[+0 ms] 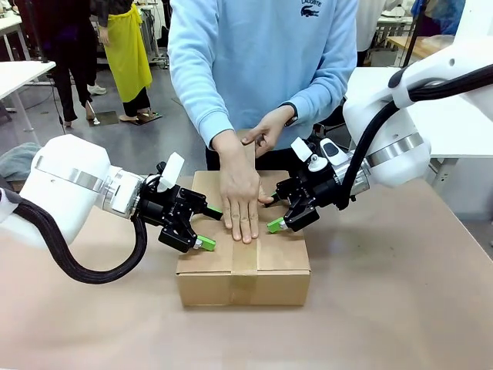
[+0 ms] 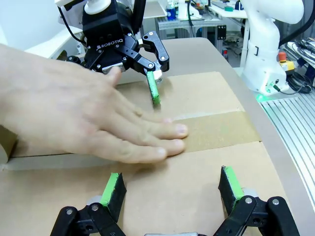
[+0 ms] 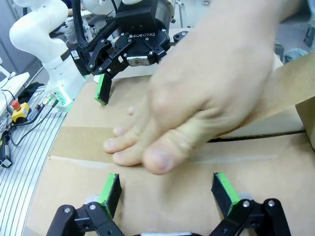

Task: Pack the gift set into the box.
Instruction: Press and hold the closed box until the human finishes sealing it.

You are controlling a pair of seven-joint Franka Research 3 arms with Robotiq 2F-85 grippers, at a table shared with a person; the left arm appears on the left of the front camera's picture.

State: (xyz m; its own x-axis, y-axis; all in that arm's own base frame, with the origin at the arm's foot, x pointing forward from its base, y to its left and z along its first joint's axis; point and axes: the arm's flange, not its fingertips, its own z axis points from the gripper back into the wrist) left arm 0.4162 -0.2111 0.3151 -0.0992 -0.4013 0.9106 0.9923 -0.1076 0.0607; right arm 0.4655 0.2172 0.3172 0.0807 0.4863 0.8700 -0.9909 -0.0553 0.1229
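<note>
One hand [image 1: 239, 189] presses flat on the closed box [image 1: 281, 266].

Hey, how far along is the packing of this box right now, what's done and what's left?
Looks nearly done: the box has its top flaps folded shut, with tan tape across the seam. In hand: the person's hand lies flat on the seam, while the left gripper and right gripper, both open, sit on either side on the flaps. Left: finishing the tape. Whether the gift set is inside can't be seen.
</note>
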